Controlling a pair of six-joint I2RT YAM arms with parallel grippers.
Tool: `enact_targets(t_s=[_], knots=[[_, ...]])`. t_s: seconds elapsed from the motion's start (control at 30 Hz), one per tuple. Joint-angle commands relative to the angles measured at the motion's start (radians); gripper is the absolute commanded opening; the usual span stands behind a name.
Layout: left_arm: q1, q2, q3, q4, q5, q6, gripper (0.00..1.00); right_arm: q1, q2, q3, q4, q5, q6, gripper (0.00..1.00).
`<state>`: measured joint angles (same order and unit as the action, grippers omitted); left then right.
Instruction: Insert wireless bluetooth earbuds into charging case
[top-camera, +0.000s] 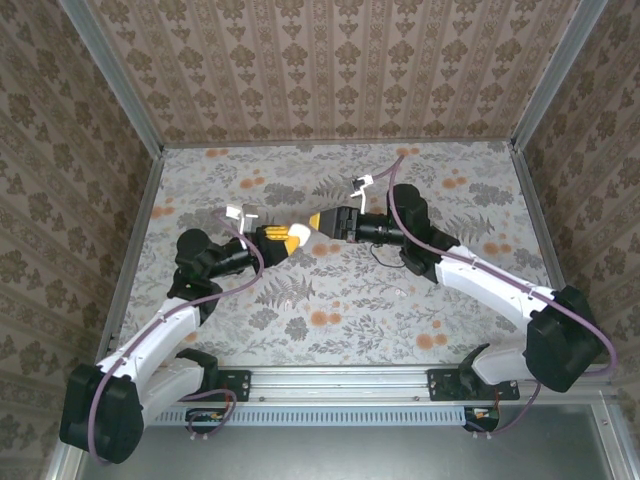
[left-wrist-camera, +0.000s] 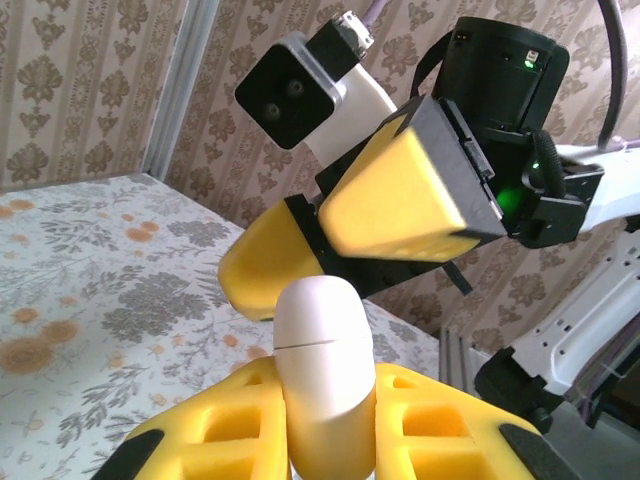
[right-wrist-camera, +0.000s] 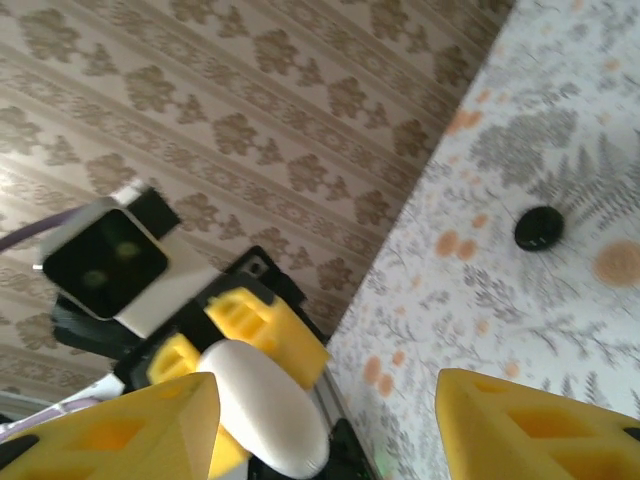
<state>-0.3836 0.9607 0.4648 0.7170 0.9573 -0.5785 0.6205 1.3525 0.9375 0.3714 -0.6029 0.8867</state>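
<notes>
1. Left pincer (top-camera: 283, 236) is clenched on the charging case (left-wrist-camera: 322, 350), held above the mid-worktop (top-camera: 330, 320). Lid end pokes out, seam shut.
2. Right pincer (top-camera: 322, 222) is released, jaws just short of the lid end, no grip.
3. One black earbud (right-wrist-camera: 538, 228) lies on the worktop, well apart from the case.
4. Likely step: open the lid. Clamp below the seam, pinch only the lid, hinge gently. The glossy shell may slip.

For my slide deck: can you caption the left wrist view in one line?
Left hand clamps the white charging case upright; the open right hand hangs just beyond its top.
</notes>
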Motion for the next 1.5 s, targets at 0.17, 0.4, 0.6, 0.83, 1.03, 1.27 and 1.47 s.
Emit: enact_targets(t_s=[0.17, 0.4, 0.6, 0.83, 1.03, 1.27, 1.47], knots=[[0.006, 0.003, 0.026, 0.162, 0.053, -0.135, 0.00, 0.067, 0.024, 0.061, 0.076, -0.055, -0.062, 0.62], [0.005, -0.018, 0.029, 0.176, 0.057, -0.160, 0.00, 0.071, 0.034, 0.065, 0.057, -0.033, -0.070, 0.61], [-0.006, -0.033, 0.032, 0.209, 0.060, -0.188, 0.00, 0.064, 0.084, 0.086, -0.001, 0.009, -0.086, 0.60], [-0.029, -0.033, 0.038, 0.226, 0.051, -0.194, 0.00, 0.032, 0.153, 0.109, 0.000, 0.033, -0.048, 0.59], [-0.035, -0.009, 0.049, 0.239, 0.054, -0.198, 0.00, 0.007, 0.226, 0.119, 0.065, -0.005, 0.010, 0.59], [-0.036, 0.009, 0.063, 0.248, 0.055, -0.199, 0.00, -0.019, 0.332, 0.148, 0.207, -0.083, 0.127, 0.58], [-0.037, 0.016, 0.066, 0.276, 0.057, -0.219, 0.00, -0.033, 0.376, 0.167, 0.232, -0.111, 0.153, 0.58]])
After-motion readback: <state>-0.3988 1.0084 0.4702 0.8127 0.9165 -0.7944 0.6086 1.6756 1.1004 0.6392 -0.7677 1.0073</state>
